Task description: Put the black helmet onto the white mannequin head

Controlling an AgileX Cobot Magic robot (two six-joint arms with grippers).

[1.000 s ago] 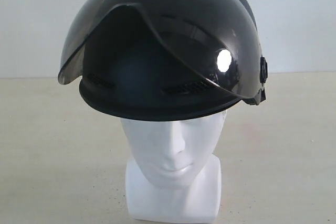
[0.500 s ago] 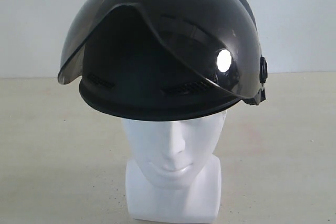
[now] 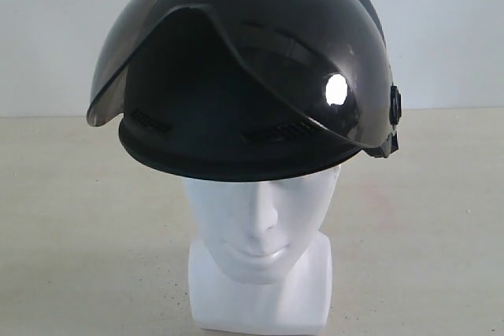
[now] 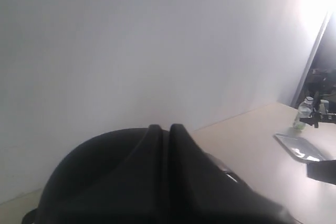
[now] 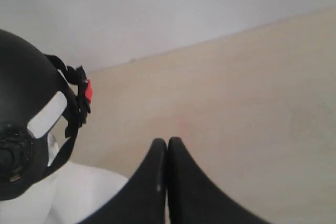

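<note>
The black helmet sits on top of the white mannequin head, covering it down to the brow, with its smoky visor tipped up. The face, neck and squarish base show below the rim. No gripper appears in the exterior view. In the left wrist view my left gripper is shut with nothing between its fingers, and the helmet's dome lies just behind them. My right gripper is shut and empty too, beside the helmet and the mannequin head; black straps with a red clip hang at the helmet's side.
The mannequin stands on a beige tabletop in front of a plain white wall. Far off in the left wrist view lie a metal tray and a small bottle at the table's end.
</note>
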